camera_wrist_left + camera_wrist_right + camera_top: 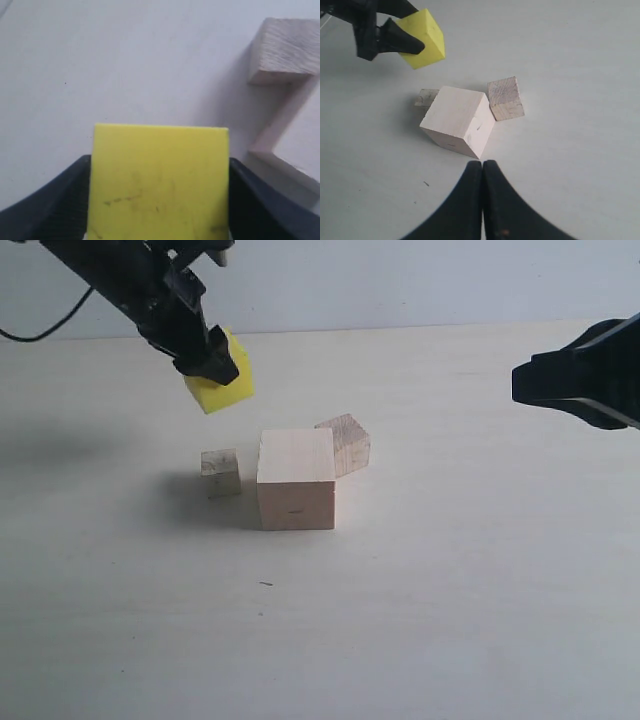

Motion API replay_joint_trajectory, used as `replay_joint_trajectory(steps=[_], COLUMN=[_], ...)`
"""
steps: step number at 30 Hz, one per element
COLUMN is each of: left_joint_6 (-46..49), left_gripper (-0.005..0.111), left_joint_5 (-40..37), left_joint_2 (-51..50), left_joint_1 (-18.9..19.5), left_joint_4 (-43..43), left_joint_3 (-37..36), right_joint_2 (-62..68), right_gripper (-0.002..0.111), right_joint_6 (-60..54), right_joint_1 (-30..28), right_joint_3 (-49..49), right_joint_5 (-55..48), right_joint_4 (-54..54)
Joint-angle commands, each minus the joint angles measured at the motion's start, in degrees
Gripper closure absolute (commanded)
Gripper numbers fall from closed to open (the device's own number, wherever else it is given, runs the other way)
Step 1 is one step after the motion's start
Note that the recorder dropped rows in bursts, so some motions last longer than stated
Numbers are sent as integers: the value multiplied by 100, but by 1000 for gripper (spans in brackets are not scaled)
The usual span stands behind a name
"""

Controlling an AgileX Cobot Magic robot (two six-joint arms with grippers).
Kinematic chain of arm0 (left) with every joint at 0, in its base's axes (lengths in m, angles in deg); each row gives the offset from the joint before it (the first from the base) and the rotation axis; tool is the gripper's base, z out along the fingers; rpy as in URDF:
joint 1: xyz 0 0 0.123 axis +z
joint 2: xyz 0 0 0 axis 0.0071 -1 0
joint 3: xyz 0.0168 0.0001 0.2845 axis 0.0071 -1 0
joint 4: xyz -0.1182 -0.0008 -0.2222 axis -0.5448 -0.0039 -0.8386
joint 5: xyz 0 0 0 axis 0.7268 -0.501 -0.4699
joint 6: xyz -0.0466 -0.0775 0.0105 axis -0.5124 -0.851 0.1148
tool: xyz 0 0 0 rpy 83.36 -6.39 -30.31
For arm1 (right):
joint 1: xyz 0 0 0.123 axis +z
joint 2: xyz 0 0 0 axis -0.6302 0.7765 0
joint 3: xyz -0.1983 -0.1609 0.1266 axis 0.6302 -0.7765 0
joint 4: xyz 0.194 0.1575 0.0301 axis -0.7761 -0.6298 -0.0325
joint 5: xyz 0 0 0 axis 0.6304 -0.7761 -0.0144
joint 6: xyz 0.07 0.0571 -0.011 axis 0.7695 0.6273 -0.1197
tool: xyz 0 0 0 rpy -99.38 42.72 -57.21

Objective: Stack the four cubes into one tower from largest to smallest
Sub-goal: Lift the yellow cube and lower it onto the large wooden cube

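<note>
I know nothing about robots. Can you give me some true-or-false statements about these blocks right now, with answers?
1. The left gripper grips the yellow cube. True.
2. The large pale wood cube has another cube on top. False: its top is bare.
3. The right gripper is shut and holds nothing. True.
4. The smallest cube lies on the brownish cube. False: both sit on the table, on different sides of the large cube.

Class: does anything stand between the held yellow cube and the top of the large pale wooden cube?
Nothing visible. The bright yellow cube hangs in the left end effector; the top of the large pale wooden cube is bare.
</note>
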Motion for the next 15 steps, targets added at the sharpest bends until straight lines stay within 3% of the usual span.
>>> replay_joint_trajectory(steps=[1,5,15], left_joint_6=[1177,1836,2053], left_gripper=[107,107,107], left_joint_5=[-949,-1279,-1317], left_joint_2=[489,692,593], left_joint_1=[-33,-104,-744], left_joint_4=[-716,-1386,-930], left_joint_3=[27,27,27], right_joint_2=[3,3,3], right_gripper=[108,108,108], right_joint_6=[-74,-88,-88], right_joint_1=[10,10,10], right_joint_3=[44,44,44], right_joint_5=[14,14,14], right_joint_4=[-8,8,8])
